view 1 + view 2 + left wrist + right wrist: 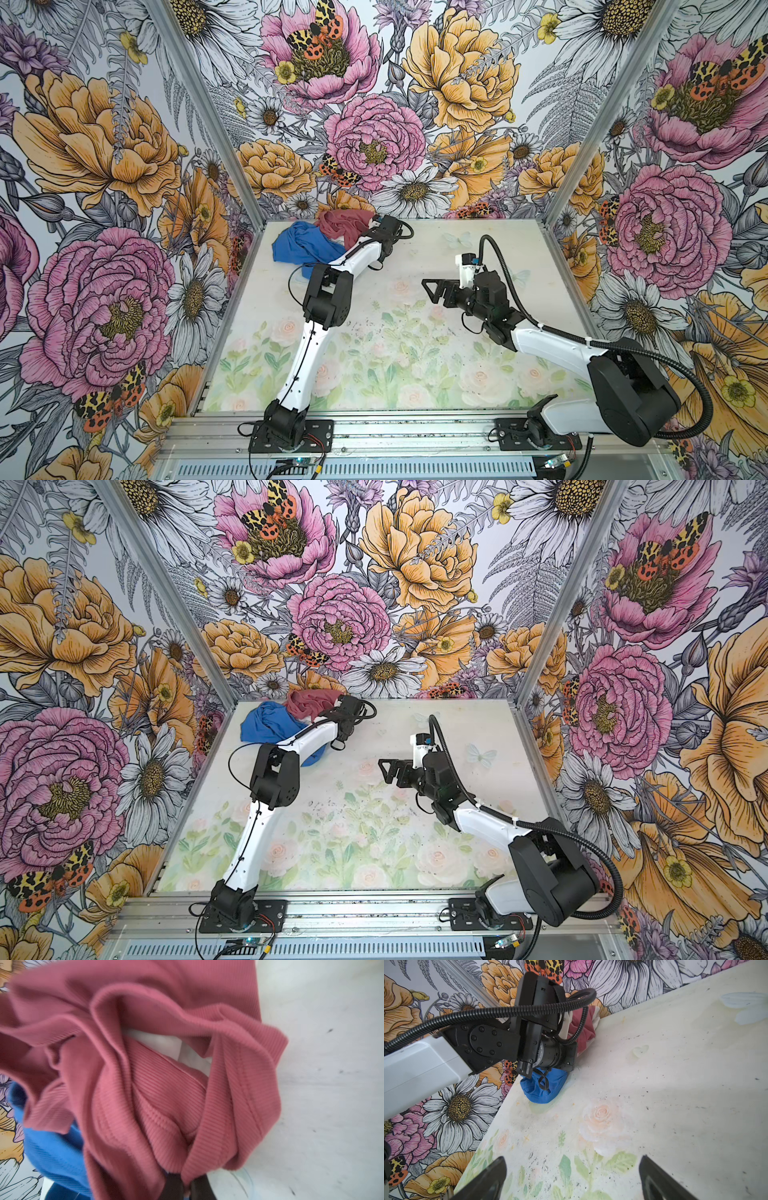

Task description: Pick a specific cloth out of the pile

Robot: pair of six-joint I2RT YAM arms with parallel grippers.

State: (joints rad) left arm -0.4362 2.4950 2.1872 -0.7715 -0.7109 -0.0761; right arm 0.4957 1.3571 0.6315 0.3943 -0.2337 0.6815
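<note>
Mostly cloth (187,1051) beyond left pincer (187,1186)

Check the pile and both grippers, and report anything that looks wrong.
The left gripper is shut on the dusty red cloth, not the white cloth that peeks out beneath it. The right gripper hangs open over the table.

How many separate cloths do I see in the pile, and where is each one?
3. The dusty red cloth lies on top, at the back. The royal blue cloth lies beside it, toward the left wall. The white cloth shows only through a gap under the red. More may be hidden.
</note>
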